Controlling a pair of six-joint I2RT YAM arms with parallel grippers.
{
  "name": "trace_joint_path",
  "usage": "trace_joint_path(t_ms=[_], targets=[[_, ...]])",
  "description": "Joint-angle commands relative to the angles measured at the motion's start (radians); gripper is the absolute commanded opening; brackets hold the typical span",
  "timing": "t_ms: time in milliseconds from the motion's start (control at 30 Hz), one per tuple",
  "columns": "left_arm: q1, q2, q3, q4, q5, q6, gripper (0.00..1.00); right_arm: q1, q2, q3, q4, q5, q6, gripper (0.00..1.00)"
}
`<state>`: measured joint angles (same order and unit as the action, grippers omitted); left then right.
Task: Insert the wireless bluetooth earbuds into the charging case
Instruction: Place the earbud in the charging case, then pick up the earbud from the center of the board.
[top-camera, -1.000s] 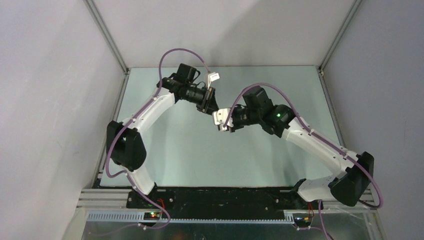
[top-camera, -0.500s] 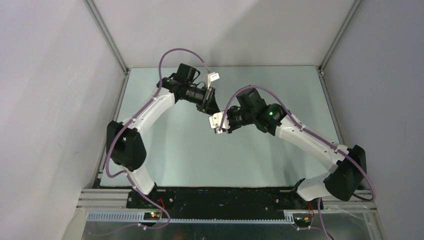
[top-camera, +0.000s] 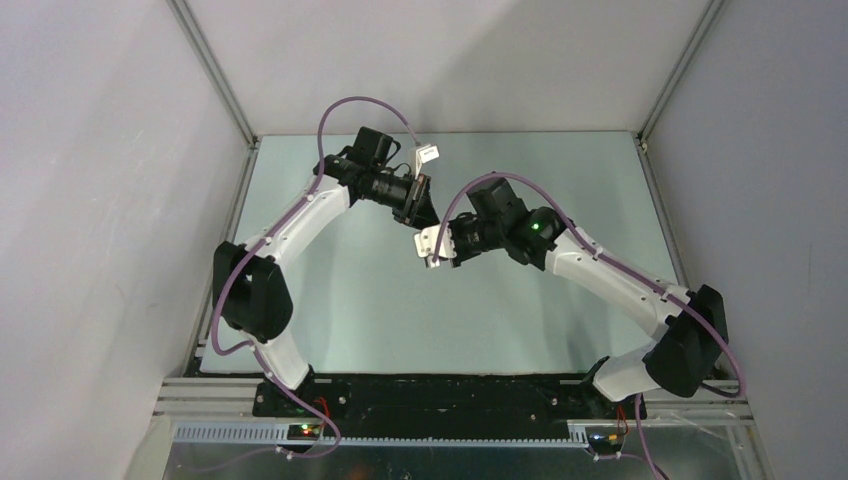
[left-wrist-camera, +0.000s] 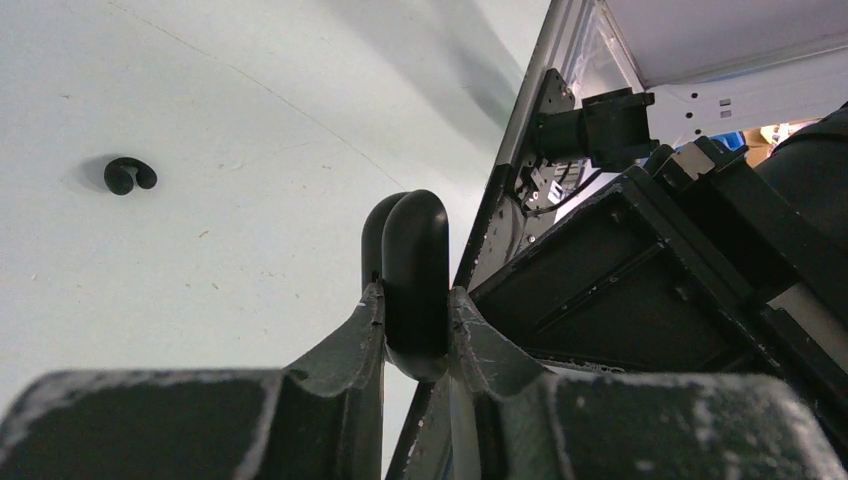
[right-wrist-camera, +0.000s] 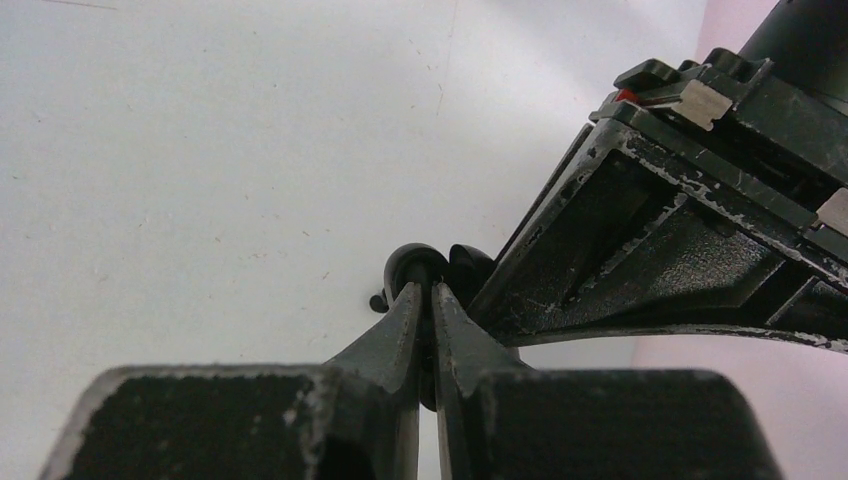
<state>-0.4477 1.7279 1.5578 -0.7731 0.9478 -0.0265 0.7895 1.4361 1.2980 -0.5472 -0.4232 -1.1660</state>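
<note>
Clearly left hand (left-wrist-camera: 415, 300) pinches the black charging case (left-wrist-camera: 415, 235) edge-on; right hand (right-wrist-camera: 428, 292) is shut, a half-hidden black earbud (right-wrist-camera: 411, 265) beyond it.

We see our left fingers (left-wrist-camera: 350, 345) pressed against both flat sides of a black charging case (left-wrist-camera: 415, 250), which stands on edge between them with its rounded end pointing away. A seam runs down its narrow face. Far left on the pale worktop (left-wrist-camera: 220, 270) lies a small black earbud (left-wrist-camera: 128, 175), curled in outline, well apart from the case. The right arm's dark housing (left-wrist-camera: 640, 280) fills the right side, just beside the case, with a metal frame rail (left-wrist-camera: 565, 40) behind it.
</note>
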Motion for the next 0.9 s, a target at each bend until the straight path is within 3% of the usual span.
trace_joint_path(t_ms=[0, 233, 400, 533, 700, 867], targets=[[0.001, -0.025, 0.007, 0.002, 0.023, -0.005, 0.00, 0.004, 0.007, 0.019, 0.012, 0.027, 0.014, 0.13], [0.001, -0.032, 0.001, 0.002, 0.012, -0.005, 0.00, 0.004, -0.039, 0.081, 0.047, -0.010, 0.118, 0.27], [0.009, -0.041, -0.001, 0.002, -0.006, -0.003, 0.00, -0.065, -0.125, 0.187, -0.056, -0.145, 0.210, 0.30], [0.039, -0.077, -0.027, 0.003, -0.036, 0.004, 0.00, -0.138, -0.210, 0.094, -0.044, -0.212, 0.342, 0.30], [0.105, -0.174, -0.125, -0.005, -0.069, 0.011, 0.00, -0.238, -0.190, -0.042, 0.043, -0.204, 0.746, 0.28], [0.148, -0.244, -0.200, -0.024, -0.091, 0.016, 0.00, -0.326, 0.018, -0.053, 0.071, -0.176, 1.082, 0.24]])
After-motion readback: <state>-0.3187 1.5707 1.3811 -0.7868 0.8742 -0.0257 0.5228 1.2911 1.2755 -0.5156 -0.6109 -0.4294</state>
